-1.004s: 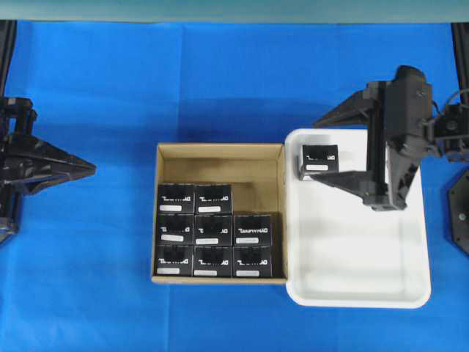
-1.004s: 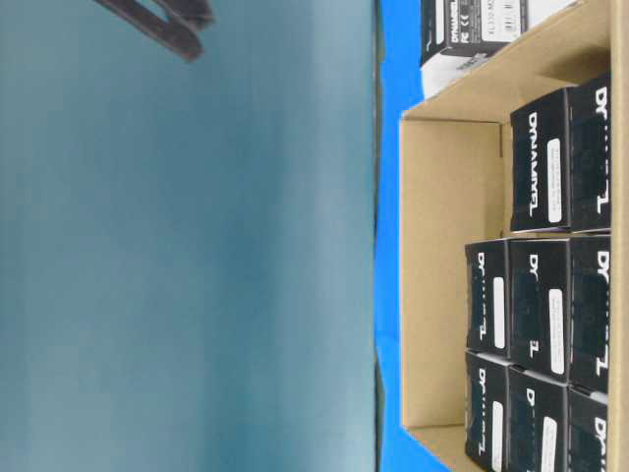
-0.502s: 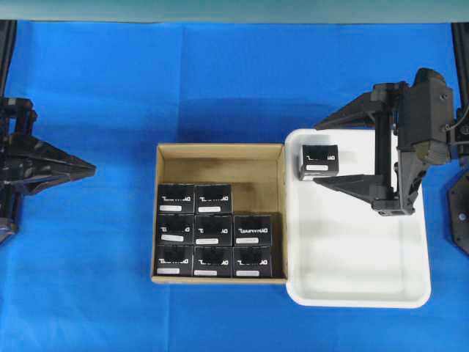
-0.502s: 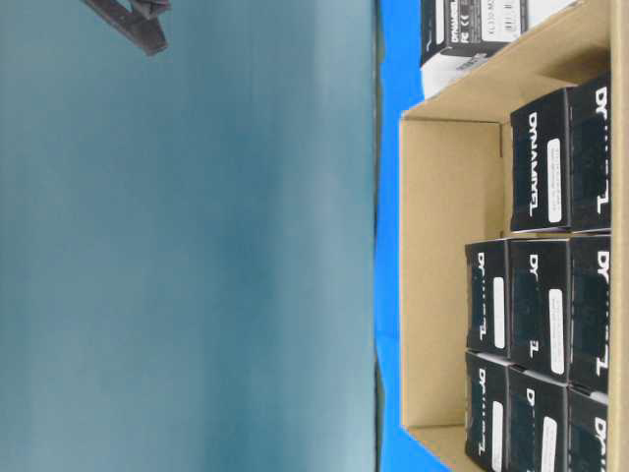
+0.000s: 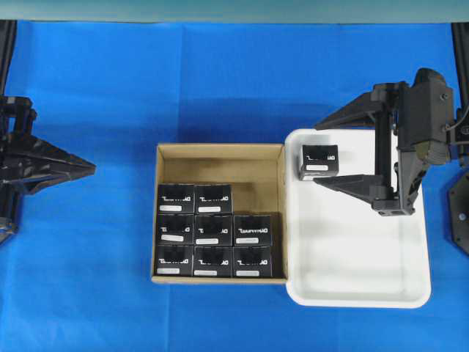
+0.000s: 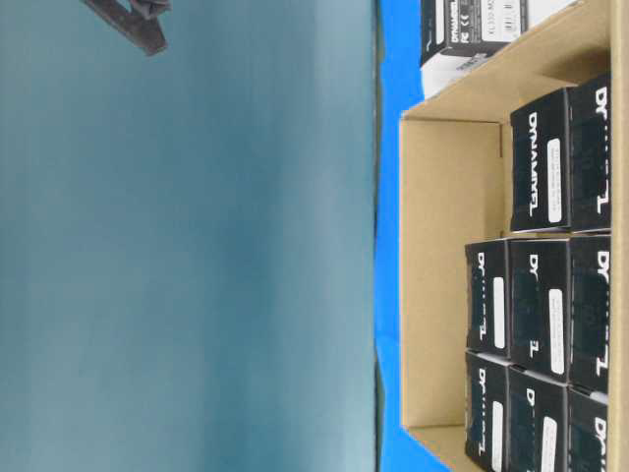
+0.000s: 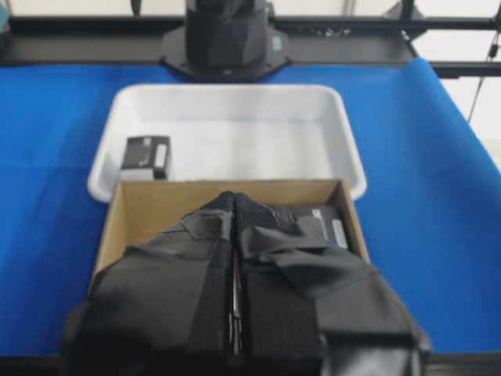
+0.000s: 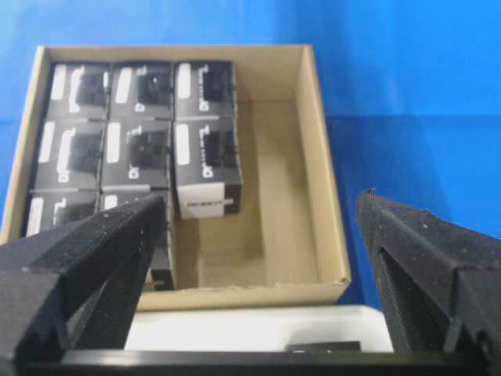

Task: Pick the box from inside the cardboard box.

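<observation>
- right gripper (image 5: 331, 150) wide, holding nothing, pulled back toward 3 o'clock since a second ago; released box (image 5: 319, 161) sits at 10 o'clock in white tray (image 5: 366, 293)
- left gripper (image 5: 86, 167) closed, parked at 9 o'clock
- cardboard box (image 5: 220, 152) holds eight more; judged: one pick done, next pending

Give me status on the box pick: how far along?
Done: one black box already sits in the white tray, outside the cardboard box. In hand: nothing; the right gripper hangs wide open above that box, the left gripper parked shut off to the side. Left: eight boxes remain in the carton, with the top-right slot bare.
</observation>
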You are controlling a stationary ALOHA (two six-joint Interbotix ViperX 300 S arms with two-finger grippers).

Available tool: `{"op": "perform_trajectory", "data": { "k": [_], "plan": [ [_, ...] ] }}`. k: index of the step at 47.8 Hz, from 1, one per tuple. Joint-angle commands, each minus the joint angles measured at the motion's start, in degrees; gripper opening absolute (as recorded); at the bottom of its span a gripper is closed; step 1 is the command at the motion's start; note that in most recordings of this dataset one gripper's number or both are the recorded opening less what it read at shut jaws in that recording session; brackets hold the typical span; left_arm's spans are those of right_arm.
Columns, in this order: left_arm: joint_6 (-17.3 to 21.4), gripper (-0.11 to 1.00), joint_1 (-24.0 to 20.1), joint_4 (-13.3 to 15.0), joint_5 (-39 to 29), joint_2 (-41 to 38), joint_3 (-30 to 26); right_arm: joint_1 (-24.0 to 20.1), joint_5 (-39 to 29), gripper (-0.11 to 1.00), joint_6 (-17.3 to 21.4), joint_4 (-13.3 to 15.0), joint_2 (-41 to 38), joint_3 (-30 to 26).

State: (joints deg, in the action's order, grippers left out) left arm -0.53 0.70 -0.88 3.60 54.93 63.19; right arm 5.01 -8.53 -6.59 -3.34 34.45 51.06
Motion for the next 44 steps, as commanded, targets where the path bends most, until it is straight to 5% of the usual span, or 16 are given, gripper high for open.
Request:
{"op": "perform_trajectory", "data": {
  "k": [1, 44],
  "plan": [
    [0.1, -0.01, 0.1, -0.1, 0.4, -0.2, -1.6, -0.1, 0.6, 0.99, 0.4, -0.2, 0.0, -0.4],
    [0.9, -0.01, 0.4, -0.1, -1.9, 1.0, -2.6, -0.1, -0.8, 0.98, 1.2, -0.1, 6.6, 5.4]
  ]
}}
